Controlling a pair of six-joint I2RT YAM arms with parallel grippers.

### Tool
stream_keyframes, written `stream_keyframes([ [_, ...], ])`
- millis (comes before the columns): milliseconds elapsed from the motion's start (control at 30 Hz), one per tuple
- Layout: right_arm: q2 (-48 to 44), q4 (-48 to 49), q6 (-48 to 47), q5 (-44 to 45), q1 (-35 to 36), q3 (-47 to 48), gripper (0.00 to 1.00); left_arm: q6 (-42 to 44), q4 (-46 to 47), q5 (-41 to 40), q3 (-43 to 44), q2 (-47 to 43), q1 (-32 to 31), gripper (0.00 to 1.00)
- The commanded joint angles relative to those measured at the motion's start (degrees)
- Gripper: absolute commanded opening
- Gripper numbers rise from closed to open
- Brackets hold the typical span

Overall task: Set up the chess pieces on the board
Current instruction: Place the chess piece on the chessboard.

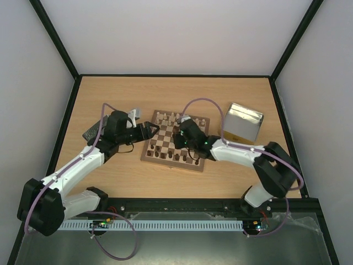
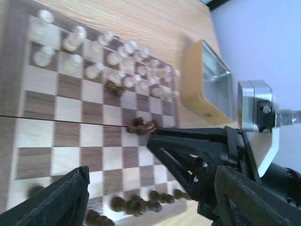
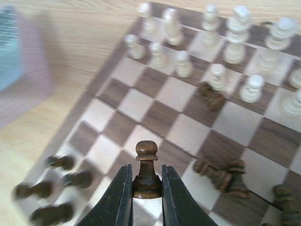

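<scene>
A dark brown turned wooden pawn [image 3: 146, 155] is gripped by the right gripper [image 3: 146, 173]; lowering onto the checkered wooden board [image 3: 155, 102] is required next.

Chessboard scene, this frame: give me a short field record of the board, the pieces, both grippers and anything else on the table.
board: wooden, checkered, lying flat on the table
light pieces: standing in two rows along the far edge
stray dark pieces: two together mid-board, at least one on its side; a third lying by the light front row
right gripper: shut on an upright dark pawn over the board
left gripper: open, empty, at the board's left edge
tin: silver, right of the board
</scene>
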Motion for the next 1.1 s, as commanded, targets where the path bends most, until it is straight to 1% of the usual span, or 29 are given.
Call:
stream_keyframes([
  [0,-8.02,15.45,-7.68,-13.97,-1.25,-7.61,0.08,-3.11,6.39,14.70,-0.69,-0.97,1.12,0.77],
  [100,-12.49,19.39,-10.02,-19.34,-1.58,-10.83,0.08,-3.40,5.00,19.77,0.51,1.15,1.26,0.77],
  [233,-15.07,19.88,-12.91,-25.21,-1.59,-11.56,0.08,-3.77,3.93,25.75,1.35,4.41,1.26,0.69],
  [300,-15.61,19.71,-13.73,-27.51,-1.63,-11.54,0.07,-4.48,4.39,27.20,1.18,5.13,1.26,0.66],
  [400,-15.87,19.40,-14.05,-28.48,-1.62,-11.30,0.08,-5.77,5.48,28.11,1.07,5.17,1.26,0.65],
  [500,-16.00,19.00,-14.30,-30.48,-1.65,-10.99,0.08,-8.46,8.35,29.34,0.51,5.17,1.26,0.62],
  [600,-16.23,18.55,-14.69,-31.20,-1.68,-10.78,0.08,-9.59,8.31,28.03,0.62,5.59,1.26,0.52],
  [767,-16.53,18.28,-14.95,-31.07,-1.61,-10.72,0.08,-10.18,8.70,27.96,0.63,6.38,1.26,0.31],
  [867,-16.46,18.35,-14.84,-31.22,-1.64,-10.53,0.08,-10.18,8.86,28.35,0.47,6.91,1.26,0.23],
  [1033,-16.03,18.09,-13.93,-30.47,-1.57,-10.20,0.09,-9.92,9.13,28.55,0.56,7.15,1.26,0.03],
  [1067,-15.89,17.74,-13.45,-29.58,-1.63,-10.05,0.11,-9.61,8.99,28.34,0.67,7.08,1.26,0.02],
])
